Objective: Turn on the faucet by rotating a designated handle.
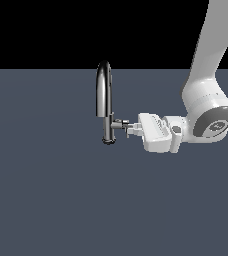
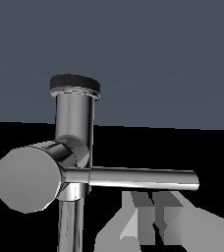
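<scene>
Gripper (image 1: 130, 129) level, fingertips at handle (image 1: 122, 123), spread unclear. Handle juts from low on faucet (image 1: 105, 102), standing on tabletop (image 1: 46, 190). Likely hazards: slipping off the thin lever, or bumping the spout instead.

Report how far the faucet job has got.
Done: the arm has reached in from the exterior view's right, bringing the gripper to the faucet at the side handle. In hand: lining up on the handle; the wrist view shows the fingers beside the lever, but contact is unclear. Left: rotating the handle; no water shows.
</scene>
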Available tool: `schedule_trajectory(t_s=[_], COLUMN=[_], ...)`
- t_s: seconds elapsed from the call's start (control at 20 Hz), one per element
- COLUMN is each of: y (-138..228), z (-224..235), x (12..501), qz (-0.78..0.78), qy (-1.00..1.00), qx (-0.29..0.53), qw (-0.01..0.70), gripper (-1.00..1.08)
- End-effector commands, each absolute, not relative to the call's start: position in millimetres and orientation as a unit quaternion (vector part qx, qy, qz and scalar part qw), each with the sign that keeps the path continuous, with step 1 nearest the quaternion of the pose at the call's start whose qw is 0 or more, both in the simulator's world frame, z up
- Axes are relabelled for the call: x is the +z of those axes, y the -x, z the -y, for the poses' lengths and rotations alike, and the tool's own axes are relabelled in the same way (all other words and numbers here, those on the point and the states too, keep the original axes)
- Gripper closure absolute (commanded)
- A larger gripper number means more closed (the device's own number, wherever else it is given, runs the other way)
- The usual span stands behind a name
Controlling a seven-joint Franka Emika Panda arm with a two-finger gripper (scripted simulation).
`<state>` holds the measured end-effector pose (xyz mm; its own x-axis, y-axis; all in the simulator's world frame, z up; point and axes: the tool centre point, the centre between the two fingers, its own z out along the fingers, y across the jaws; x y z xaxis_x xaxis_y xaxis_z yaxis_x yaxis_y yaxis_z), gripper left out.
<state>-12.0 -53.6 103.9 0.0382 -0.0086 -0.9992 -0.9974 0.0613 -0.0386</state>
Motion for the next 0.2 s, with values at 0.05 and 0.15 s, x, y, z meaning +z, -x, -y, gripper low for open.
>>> schedule_trajectory(t_s=[0.05,0.15], y=[21.5,22.8], z=[45.9,45.2], x=[72.4,66.6], qz=[-0.51,-0.51], qy=[0.49,0.49], qx=[0.483,0.484], qw=[0.516,0.515], gripper=[1.08,1.08])
